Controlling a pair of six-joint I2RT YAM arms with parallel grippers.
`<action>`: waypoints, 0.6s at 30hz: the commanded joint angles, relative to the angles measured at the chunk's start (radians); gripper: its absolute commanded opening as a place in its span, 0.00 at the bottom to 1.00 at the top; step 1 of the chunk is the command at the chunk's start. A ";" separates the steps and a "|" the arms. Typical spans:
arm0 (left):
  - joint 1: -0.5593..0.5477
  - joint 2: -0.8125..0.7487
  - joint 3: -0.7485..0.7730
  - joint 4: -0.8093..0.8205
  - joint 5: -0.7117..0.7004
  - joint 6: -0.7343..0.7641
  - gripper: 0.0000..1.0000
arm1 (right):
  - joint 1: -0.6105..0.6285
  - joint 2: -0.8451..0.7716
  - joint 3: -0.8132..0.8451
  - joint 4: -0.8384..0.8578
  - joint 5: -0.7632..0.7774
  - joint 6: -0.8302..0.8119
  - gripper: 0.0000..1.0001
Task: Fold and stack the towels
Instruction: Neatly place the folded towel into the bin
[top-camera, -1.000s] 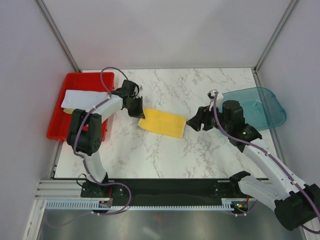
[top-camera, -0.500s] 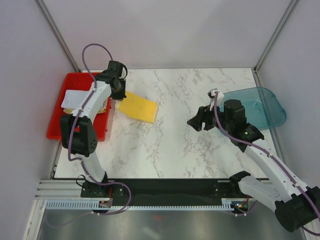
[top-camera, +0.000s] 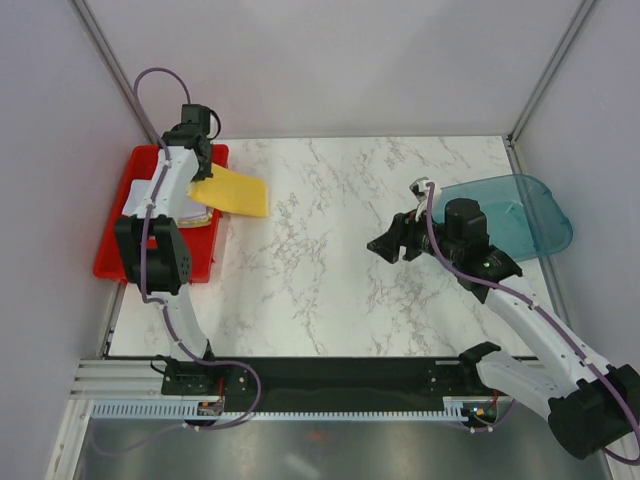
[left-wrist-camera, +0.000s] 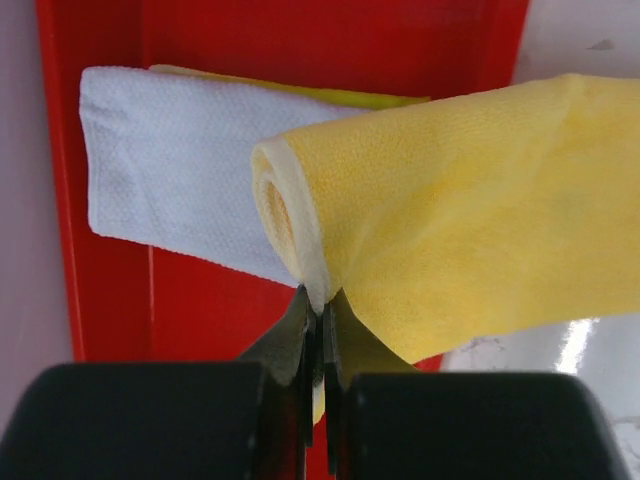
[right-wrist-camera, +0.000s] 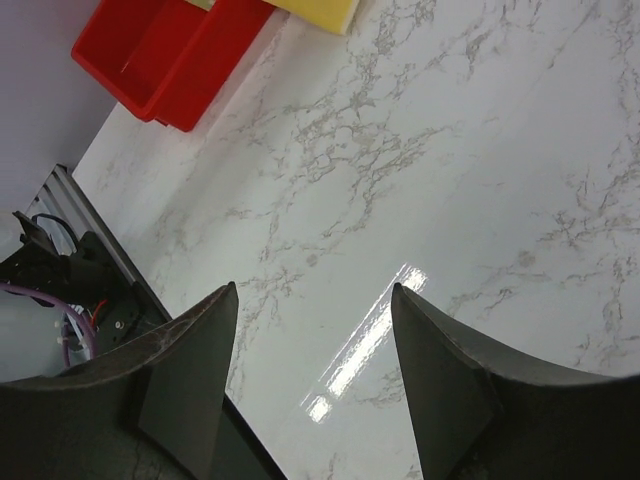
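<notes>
My left gripper (top-camera: 197, 172) is shut on the folded edge of a yellow towel (top-camera: 233, 191) and holds it above the right rim of the red tray (top-camera: 110, 255). In the left wrist view the yellow towel (left-wrist-camera: 470, 220) hangs to the right from my gripper (left-wrist-camera: 322, 300), over a folded white towel (left-wrist-camera: 170, 190) that lies in the tray (left-wrist-camera: 300, 40) on a yellow-green towel (left-wrist-camera: 330, 97). The white towel (top-camera: 150, 195) also shows in the top view. My right gripper (top-camera: 384, 247) is open and empty above the marble table; in the right wrist view it (right-wrist-camera: 315, 295) frames bare table.
A translucent teal bin (top-camera: 520, 215) stands at the table's right edge, behind the right arm. The marble tabletop (top-camera: 340, 280) lies between the arms. Grey walls enclose the back and sides. A black rail runs along the near edge.
My left gripper has carried the yellow towel from the table's middle left and back to the red tray's edge. The right gripper has stayed near its place, open.
</notes>
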 joint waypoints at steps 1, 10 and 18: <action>0.057 0.014 0.054 0.015 -0.086 0.139 0.02 | -0.003 -0.025 -0.007 0.082 -0.039 0.016 0.71; 0.219 0.028 0.062 0.041 0.049 0.126 0.02 | 0.074 -0.070 0.006 0.038 -0.013 -0.018 0.72; 0.237 0.105 0.143 0.073 0.002 0.137 0.02 | 0.104 -0.070 0.015 -0.015 0.033 -0.044 0.72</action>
